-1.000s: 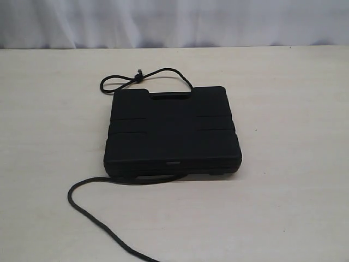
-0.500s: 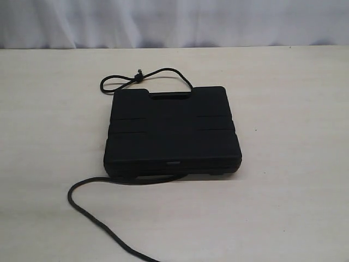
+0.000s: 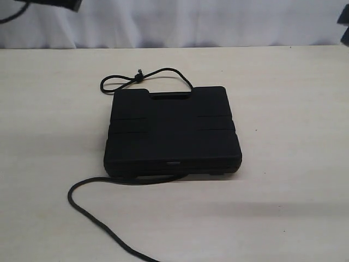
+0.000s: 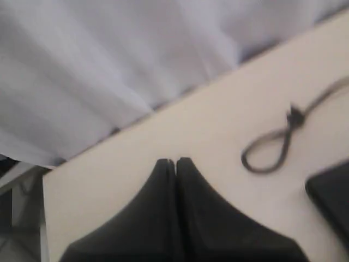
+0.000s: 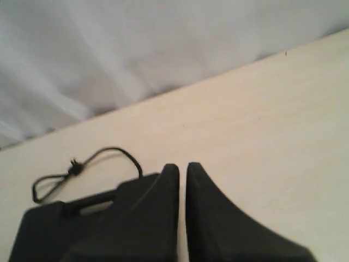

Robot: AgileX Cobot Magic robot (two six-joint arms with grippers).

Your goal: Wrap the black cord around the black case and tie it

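Left wrist view shows the left gripper [image 4: 175, 161] with its two fingers pressed tight together, holding nothing. It hangs above the table [image 4: 136, 164]. The black cord [image 4: 294, 115] makes a small loop with a knot ahead of this gripper, apart from it. A corner of the black case [image 4: 332, 191] sits near the loop. The right gripper [image 5: 182, 166] is pressed together too, with just a thin slit and nothing in it. The case lies down below it, partly hidden behind one finger. The cord's long end comes out from under the case, far from both grippers.
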